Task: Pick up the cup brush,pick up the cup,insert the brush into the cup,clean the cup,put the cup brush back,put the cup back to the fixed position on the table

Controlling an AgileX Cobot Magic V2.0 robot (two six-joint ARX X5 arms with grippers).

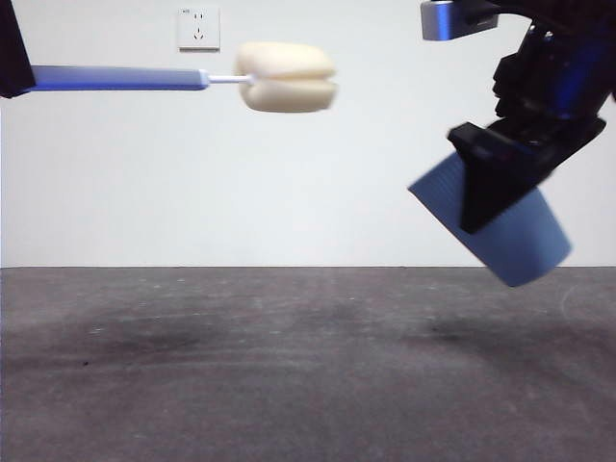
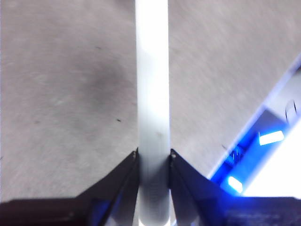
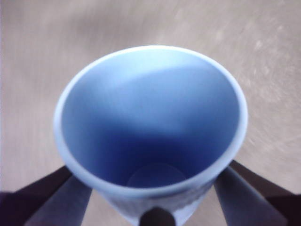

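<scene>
The cup brush (image 1: 192, 78) hangs level in the air at the upper left, its cream-yellow sponge head (image 1: 287, 77) pointing right. My left gripper (image 2: 154, 157) is shut on its pale handle (image 2: 152, 94); in the front view that arm shows only as a dark edge at the far left. The blue cup (image 1: 510, 226) is held tilted in the air at the right, its mouth turned to the upper left. My right gripper (image 3: 153, 188) is shut on the cup (image 3: 150, 122), whose empty inside faces the wrist camera. Sponge and cup are well apart.
The dark grey table (image 1: 289, 366) lies below both held things with nothing standing on it in view. A white wall with a socket plate (image 1: 198, 28) rises behind. The other arm's blue-lit body (image 2: 258, 155) shows in the left wrist view.
</scene>
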